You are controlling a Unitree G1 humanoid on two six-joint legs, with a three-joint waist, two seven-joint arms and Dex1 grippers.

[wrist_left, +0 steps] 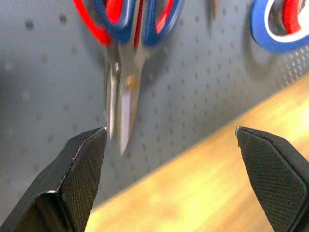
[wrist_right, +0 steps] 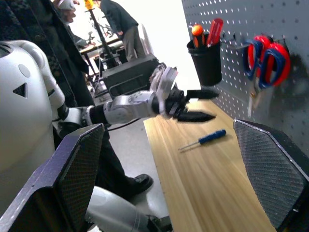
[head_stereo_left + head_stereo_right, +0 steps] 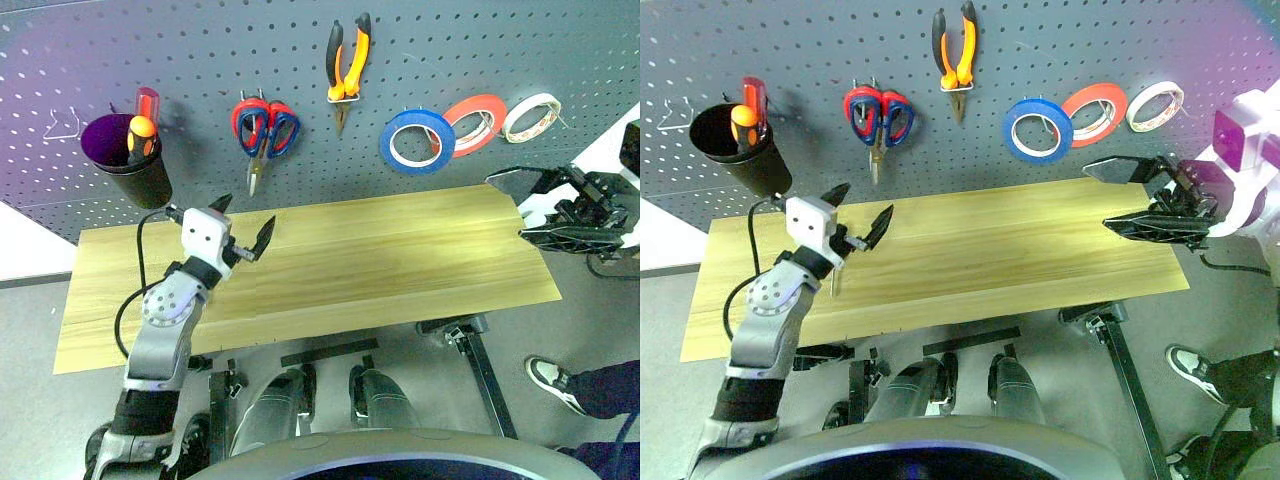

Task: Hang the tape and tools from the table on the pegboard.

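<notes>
Three rolls of tape hang in a row on the pegboard (image 3: pixel 420 45): the blue tape (image 3: pixel 417 141) to the left, overlapping at its right edge a red-orange roll (image 3: pixel 474 123), then a smaller whitish roll (image 3: pixel 531 117). Left of them the orange-and-black pliers (image 3: pixel 348 68) hang nose down from a hook. Further left, two pairs of scissors share one spot, the blue-handled scissors (image 3: pixel 281 130) lying over the red-handled scissors (image 3: pixel 250 122), blades pointing down. At the far left a black cup (image 3: pixel 132 160) on the board holds red and orange screwdrivers (image 3: pixel 145 122).

Below the board we see the table (image 3: pixel 400 260), its planks bare in the head views; in the right wrist view a blue-handled screwdriver (image 2: pixel 203 139) lies on the wood near our left arm.

Our left gripper (image 3: pixel 243 229) hangs just below the scissors' tips and above the table's back left part, fingers (image 1: pixel 82 169) spread wide with nothing between them. Our right gripper (image 3: pixel 525 207) is raised at the table's right end, pointing left along it, also spread wide and empty.

A person's shoe (image 3: pixel 557 383) stands on the floor to the right.
</notes>
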